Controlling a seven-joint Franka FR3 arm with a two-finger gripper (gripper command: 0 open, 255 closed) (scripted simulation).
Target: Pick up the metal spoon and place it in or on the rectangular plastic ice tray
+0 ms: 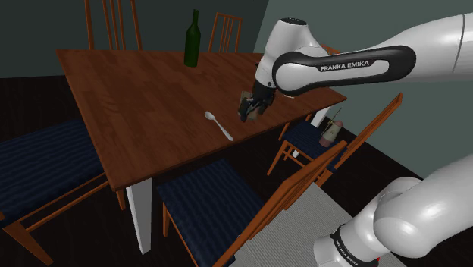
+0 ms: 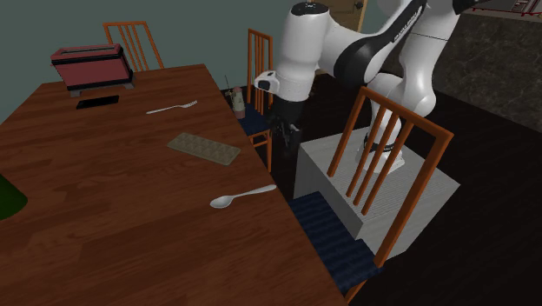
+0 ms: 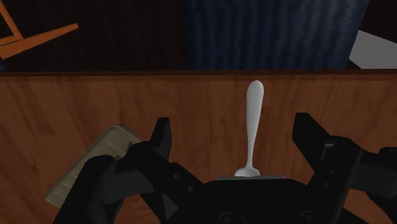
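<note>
Pale grey spoon (image 2: 241,196): lies flat on the wooden table (image 2: 104,200) near its edge, handle toward that edge, bowl toward the middle. You will find it untouched.

Item: end effector (image 3: 235,130), black, two fingers set wide apart. The wrist view has the spoon (image 3: 252,127) lying between them on the table below, not clasped by either finger. The shoulder view places the end effector (image 1: 252,112) above the table, just beside the spoon (image 1: 218,125).

Item: ice tray (image 2: 204,148), rectangular, tan (drawn dull, material not plain), flat on the table near the spoon, between it and a fork (image 2: 171,108). Nothing rests on it.

Progress, as you may judge it: approach lined up; descent, grasp, lift, carry to the tray and release all remain.

Writing: "FRANKA EMIKA" in white on the dark band of the arm (image 1: 345,65). No other lettering can be read.

Also on the table: green bottle (image 1: 192,38), red toaster (image 2: 91,67).
</note>
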